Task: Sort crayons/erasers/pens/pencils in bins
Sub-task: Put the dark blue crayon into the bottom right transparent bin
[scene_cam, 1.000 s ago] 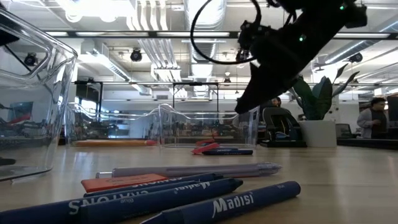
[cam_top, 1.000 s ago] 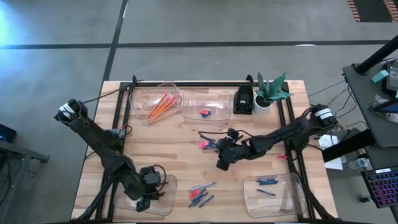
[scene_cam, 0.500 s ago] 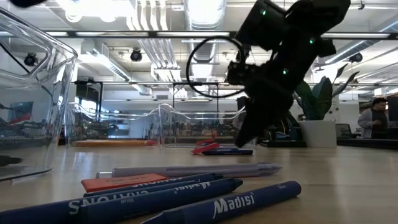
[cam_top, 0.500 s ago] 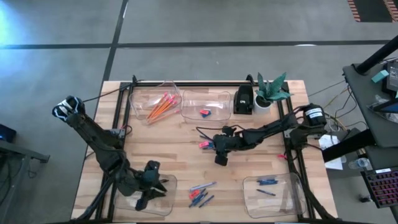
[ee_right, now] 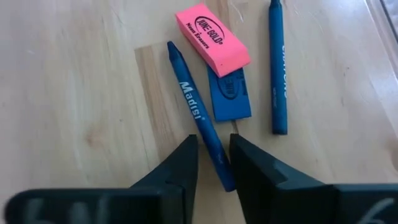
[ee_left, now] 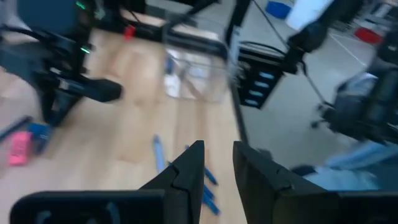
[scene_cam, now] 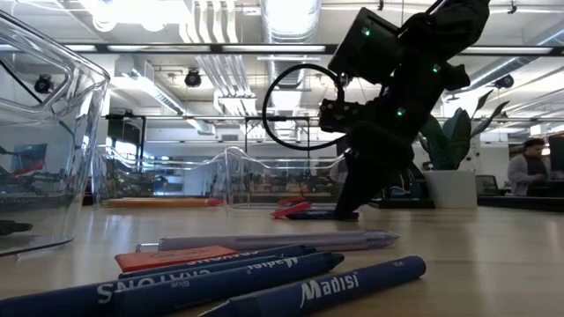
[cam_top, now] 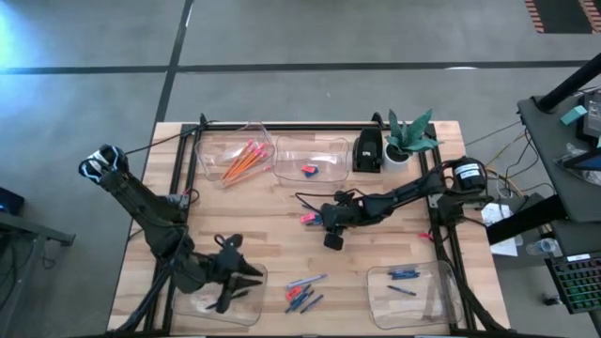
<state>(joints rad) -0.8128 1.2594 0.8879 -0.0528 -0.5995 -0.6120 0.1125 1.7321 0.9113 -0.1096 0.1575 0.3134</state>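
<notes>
My right gripper (cam_top: 328,233) is low over the table's middle, fingers pointing down and slightly open (ee_right: 213,163). They stand on either side of one end of a blue crayon (ee_right: 198,112) that lies flat on the wood. I cannot tell whether they touch it. A pink eraser (ee_right: 212,36), a blue eraser (ee_right: 229,93) and a second blue crayon (ee_right: 277,68) lie just beyond. My left gripper (cam_top: 240,273) hovers empty over the near-left bin (cam_top: 197,302), with a narrow gap between its fingers (ee_left: 218,163).
Orange pencils lie in the far-left bin (cam_top: 235,155), and an eraser in the far-middle bin (cam_top: 310,161). The near-right bin (cam_top: 410,287) holds blue and dark sticks. Loose crayons and a pen (cam_top: 302,292) lie near the front edge. A black box (cam_top: 368,150) and a plant (cam_top: 409,139) stand at the far right.
My right gripper has come down to the table and gone a little toward its left and far edges, ending at the crayon beside the erasers. My left gripper has swung over the near-left bin and now points toward the table's right.
</notes>
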